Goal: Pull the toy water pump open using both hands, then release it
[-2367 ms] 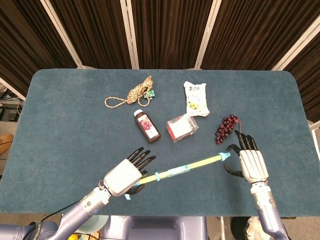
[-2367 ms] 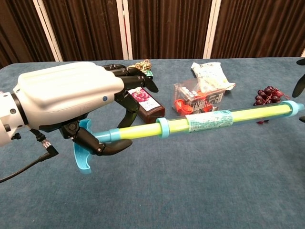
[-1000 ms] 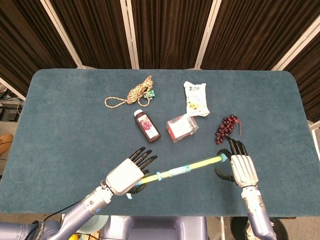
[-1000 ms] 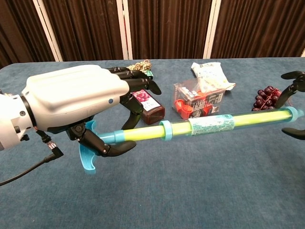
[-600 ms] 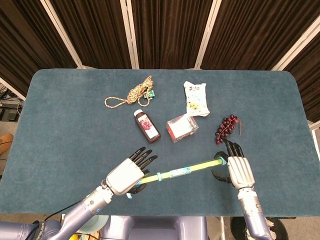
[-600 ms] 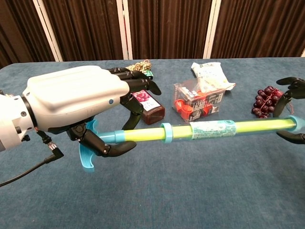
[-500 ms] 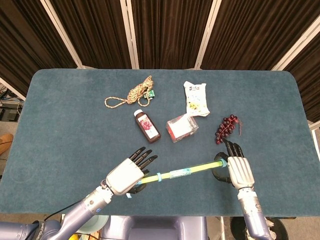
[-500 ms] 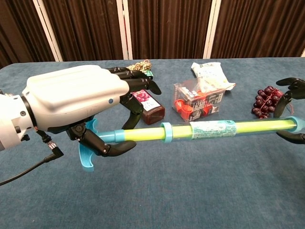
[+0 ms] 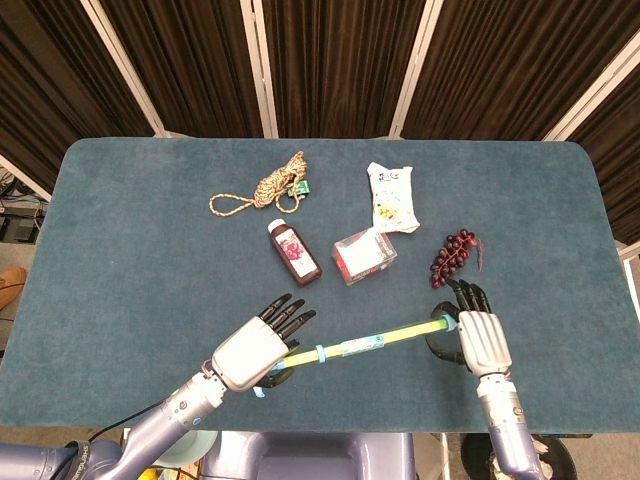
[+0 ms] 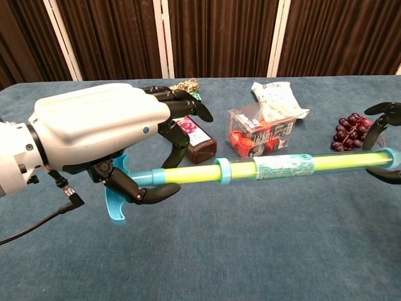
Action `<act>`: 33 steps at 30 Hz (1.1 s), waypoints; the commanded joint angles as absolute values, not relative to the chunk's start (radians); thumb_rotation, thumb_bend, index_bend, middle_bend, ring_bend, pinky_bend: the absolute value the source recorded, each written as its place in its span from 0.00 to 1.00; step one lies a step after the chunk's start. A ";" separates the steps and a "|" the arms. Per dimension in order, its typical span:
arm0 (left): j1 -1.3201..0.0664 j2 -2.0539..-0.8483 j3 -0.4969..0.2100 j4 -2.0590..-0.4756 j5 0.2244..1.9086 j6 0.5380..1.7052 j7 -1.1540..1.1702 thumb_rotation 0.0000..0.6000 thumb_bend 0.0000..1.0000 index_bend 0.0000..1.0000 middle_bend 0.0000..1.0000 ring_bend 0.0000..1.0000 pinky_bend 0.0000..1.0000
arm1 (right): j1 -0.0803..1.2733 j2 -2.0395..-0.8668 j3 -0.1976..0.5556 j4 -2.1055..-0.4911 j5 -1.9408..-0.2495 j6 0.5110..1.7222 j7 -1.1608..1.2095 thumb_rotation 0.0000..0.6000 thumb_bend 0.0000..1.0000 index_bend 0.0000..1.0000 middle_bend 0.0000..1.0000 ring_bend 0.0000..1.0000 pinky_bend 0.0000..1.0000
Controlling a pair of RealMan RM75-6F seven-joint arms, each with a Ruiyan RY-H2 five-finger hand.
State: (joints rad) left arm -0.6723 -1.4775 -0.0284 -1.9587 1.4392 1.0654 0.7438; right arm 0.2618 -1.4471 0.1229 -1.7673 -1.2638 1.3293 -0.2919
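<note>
**Both hands on the pump, pull about to begin**

Nearest us, our left hand [image 10: 94,128] holds the toy water pump [image 10: 263,168] at its blue T-handle, thumb curled under the rod while the other fingers [image 9: 285,312] stay loosely extended. The pump hangs clear above the surface [image 9: 130,260], running from 8 o'clock toward 2 o'clock in the head view. At its far cap our right hand [image 9: 478,335] has its fingers [image 10: 383,113] curved around the tube end; whether they actually clamp it, we cannot tell.

We judge we are in the grasp-and-pull step: next we need a firm right-hand grip, then to draw handle and barrel apart along the pump's axis.

Since 2.4 s ago the right hand has closed in from beside the cap to around it, and the pump has shifted slightly.

Farther back lie the grapes [image 9: 453,255], a small box [image 9: 364,256], a bottle [image 9: 294,252], a snack packet [image 9: 392,197] and a rope [image 9: 262,190].
</note>
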 commanded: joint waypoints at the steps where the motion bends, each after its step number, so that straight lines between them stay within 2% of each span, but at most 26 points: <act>1: -0.671 -1.475 -0.029 -1.958 1.437 1.068 0.742 1.00 0.42 0.61 0.09 0.00 0.07 | 0.262 -1.443 0.128 -1.764 -1.260 1.333 -0.295 1.00 0.42 0.68 0.13 0.04 0.00; 18: -0.650 -1.411 0.004 -1.981 1.493 1.086 0.705 1.00 0.42 0.61 0.09 0.00 0.07 | 0.265 -1.370 0.189 -1.717 -1.180 1.327 -0.278 1.00 0.42 0.73 0.13 0.05 0.00; 33: -0.602 -1.287 0.057 -1.976 1.586 1.129 0.604 1.00 0.42 0.61 0.09 0.00 0.07 | 0.260 -1.291 0.245 -1.671 -1.100 1.323 -0.240 1.00 0.42 0.73 0.13 0.05 0.00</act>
